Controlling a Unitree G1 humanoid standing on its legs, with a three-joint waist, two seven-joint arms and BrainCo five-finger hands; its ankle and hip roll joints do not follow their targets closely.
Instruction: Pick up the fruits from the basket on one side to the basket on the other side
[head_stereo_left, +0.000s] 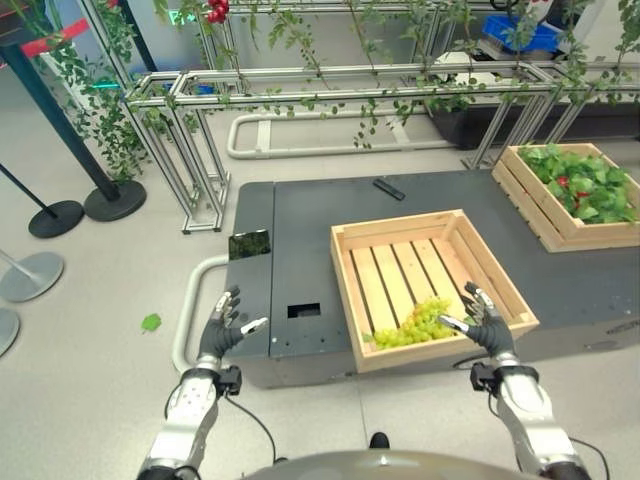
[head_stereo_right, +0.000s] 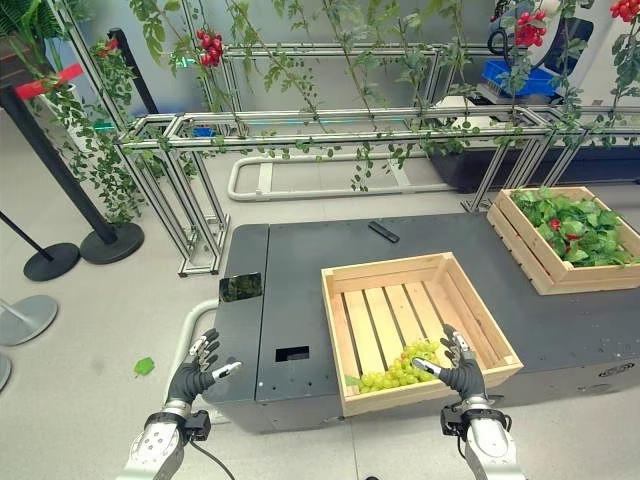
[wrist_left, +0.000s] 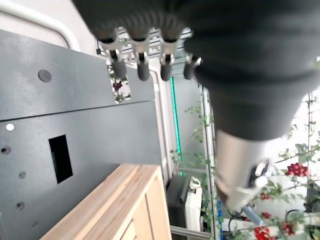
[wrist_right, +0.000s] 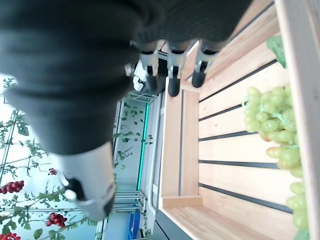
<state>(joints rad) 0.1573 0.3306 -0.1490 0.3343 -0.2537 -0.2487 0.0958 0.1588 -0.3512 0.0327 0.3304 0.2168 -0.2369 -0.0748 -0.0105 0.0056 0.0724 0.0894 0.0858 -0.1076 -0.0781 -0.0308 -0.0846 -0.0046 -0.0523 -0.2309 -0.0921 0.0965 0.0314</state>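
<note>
The right hand (head_stereo_left: 487, 322), fingers spread and empty, hovers at the near corner of the wooden crate (head_stereo_left: 400, 237), likely lining up on the green grapes (head_stereo_left: 412, 325) just beside its thumb, while the left hand (head_stereo_left: 222, 327) waits open well apart.

Silver-grey arms, dark-covered hands (head_stereo_left: 222, 330) (seemingly ribbed), silver fingers

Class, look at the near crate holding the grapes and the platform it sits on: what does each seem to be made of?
Near crate: pale unfinished wood, going by its visible grain and slatted floor. Platform: probably painted metal, matte dark grey, flat panels with seams and a cut-out slot. Grapes: glossy green; real or imitation cannot be told.
</note>
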